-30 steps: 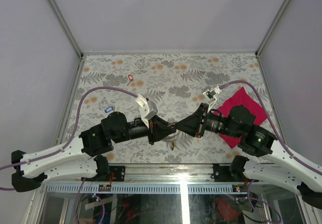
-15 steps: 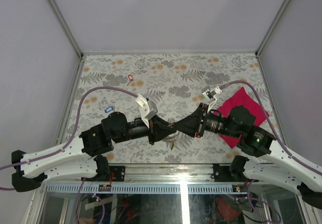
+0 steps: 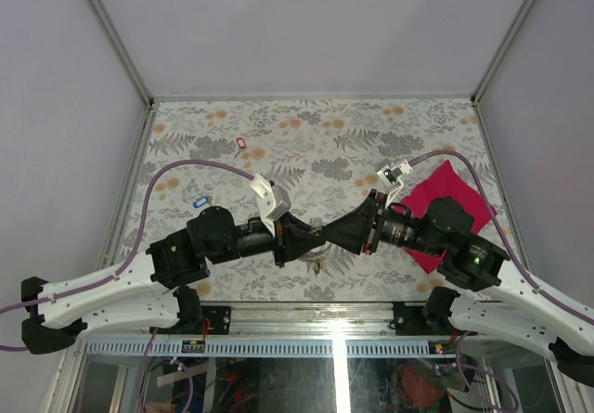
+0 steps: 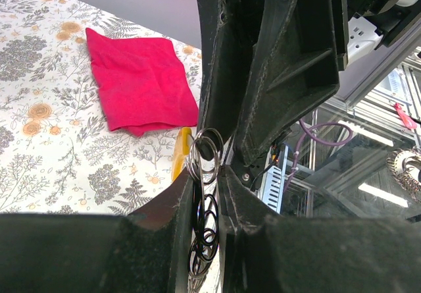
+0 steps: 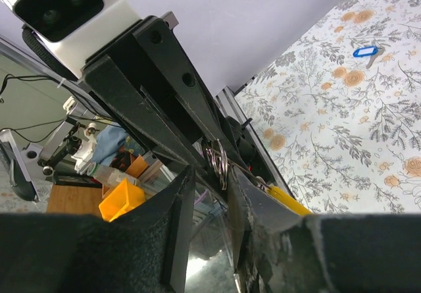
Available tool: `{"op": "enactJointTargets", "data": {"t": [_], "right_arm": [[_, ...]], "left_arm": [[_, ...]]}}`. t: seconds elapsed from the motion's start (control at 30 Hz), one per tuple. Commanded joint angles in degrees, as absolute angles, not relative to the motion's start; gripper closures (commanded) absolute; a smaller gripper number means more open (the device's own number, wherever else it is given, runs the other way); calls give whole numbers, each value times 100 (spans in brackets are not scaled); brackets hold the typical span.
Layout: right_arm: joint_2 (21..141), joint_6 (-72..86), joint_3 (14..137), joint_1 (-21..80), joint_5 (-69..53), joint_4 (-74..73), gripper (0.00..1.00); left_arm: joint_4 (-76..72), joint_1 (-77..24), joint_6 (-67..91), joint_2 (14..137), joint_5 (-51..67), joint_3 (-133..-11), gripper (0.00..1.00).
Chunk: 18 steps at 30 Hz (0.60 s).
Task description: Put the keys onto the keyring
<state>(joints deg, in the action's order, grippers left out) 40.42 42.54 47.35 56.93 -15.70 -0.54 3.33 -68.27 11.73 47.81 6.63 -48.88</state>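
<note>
Both grippers meet tip to tip above the table's near middle. My left gripper (image 3: 314,235) (image 4: 207,174) is shut on the keyring (image 4: 204,153), a silvery loop standing upright between its pads, with its chain (image 4: 203,224) hanging down in the gap. A yellow key (image 4: 180,152) (image 3: 319,264) dangles from the ring. My right gripper (image 3: 329,234) (image 5: 212,172) is open, and the keyring (image 5: 218,160) lies against its right finger with a clear gap on the other side. The yellow key (image 5: 287,200) shows just behind that finger. A red key (image 3: 241,142) and a blue key (image 3: 198,201) (image 5: 365,51) lie on the flowered table.
A magenta cloth (image 3: 453,198) (image 4: 138,82) lies flat at the right, partly under the right arm. Purple cables arc over both arms. Metal rails edge the table (image 3: 306,125), and a metal front edge runs just below the grippers.
My right gripper's jaws have spread apart around the ring. The left gripper keeps its hold, and both arms have barely shifted.
</note>
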Motion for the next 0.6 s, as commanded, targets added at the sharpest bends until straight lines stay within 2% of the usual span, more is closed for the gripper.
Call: {"op": "enactJointTargets", "data": {"t": [0.0, 0.17, 0.57], "right_arm": [[3915, 4287, 4757, 5673, -1490, 393, 67], [3894, 4330, 4725, 5670, -1484, 418, 67], [3905, 4375, 4707, 5669, -1520, 471, 82]], "left_arm": [[-193, -6865, 1195, 4706, 755, -4871, 100], [-194, -6870, 1211, 4719, 770, -4870, 100], [-184, -6873, 1204, 4712, 767, -4886, 100]]}}
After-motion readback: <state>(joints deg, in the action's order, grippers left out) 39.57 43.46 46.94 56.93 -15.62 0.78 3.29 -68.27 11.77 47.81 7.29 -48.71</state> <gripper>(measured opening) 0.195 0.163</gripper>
